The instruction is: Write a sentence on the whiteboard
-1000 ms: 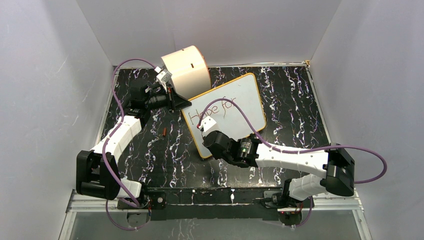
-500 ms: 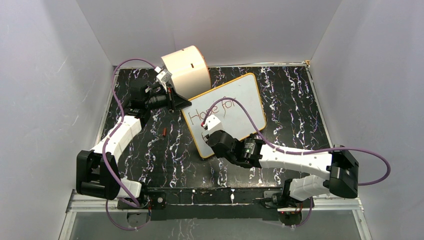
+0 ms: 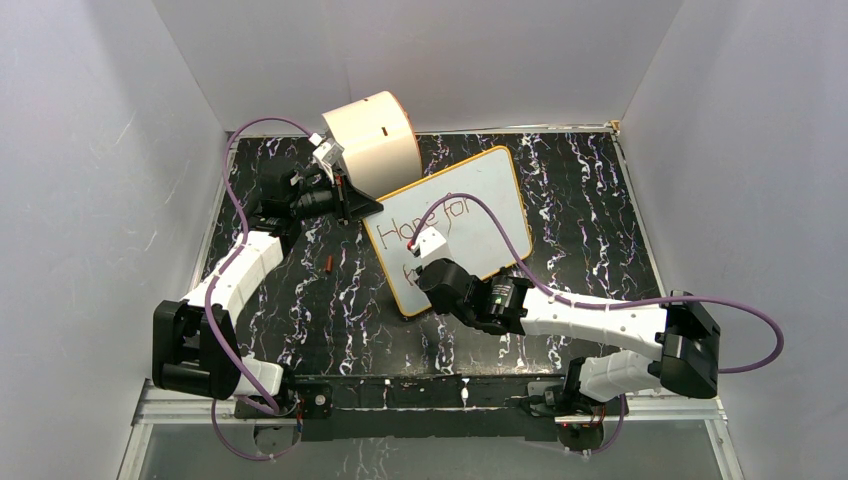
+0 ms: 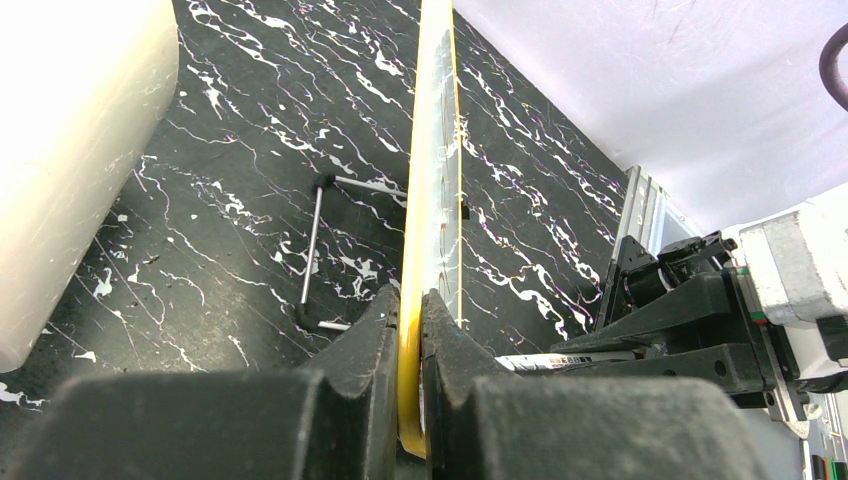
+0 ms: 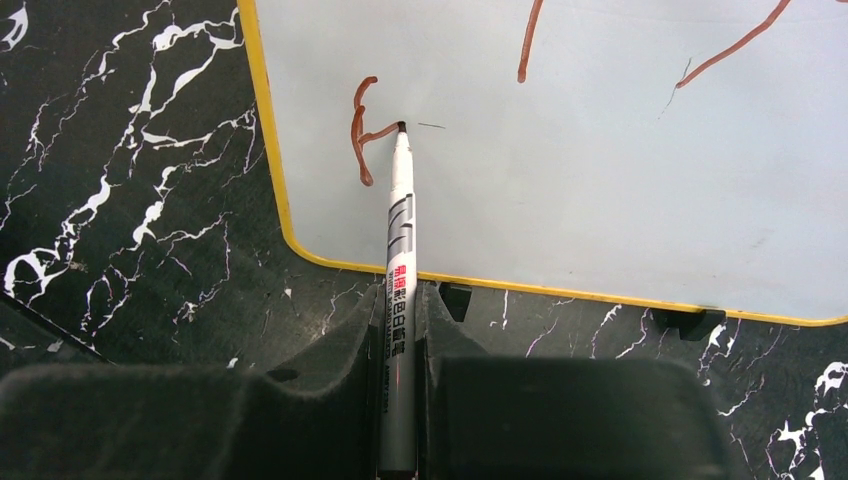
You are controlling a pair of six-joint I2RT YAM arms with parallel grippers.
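white whiteboard (image 3: 487,176) – yellow rim, red-brown lettering (image 3: 398,228), black white-veined table (image 3: 580,200)

New stroke on whiteboard (image 3: 490,195)
Right tool (image 5: 400,300) and marker (image 5: 402,220) slid right; the sentence (image 5: 355,135) gained a second-line mark.

**Three cameras, one shared board**

Top external: high above the near edge of the table (image 3: 580,200), tilted down toward its far edge. Distant, whole table in frame.

Left wrist: very close and low, sighting edge-on along the whiteboard (image 4: 432,180) rim.

Right wrist: close, looking down along the marker (image 5: 402,230) onto the board corner nearest the table's near edge.

Overlap: all three catch the whiteboard. Left wrist also glimpses the marker.
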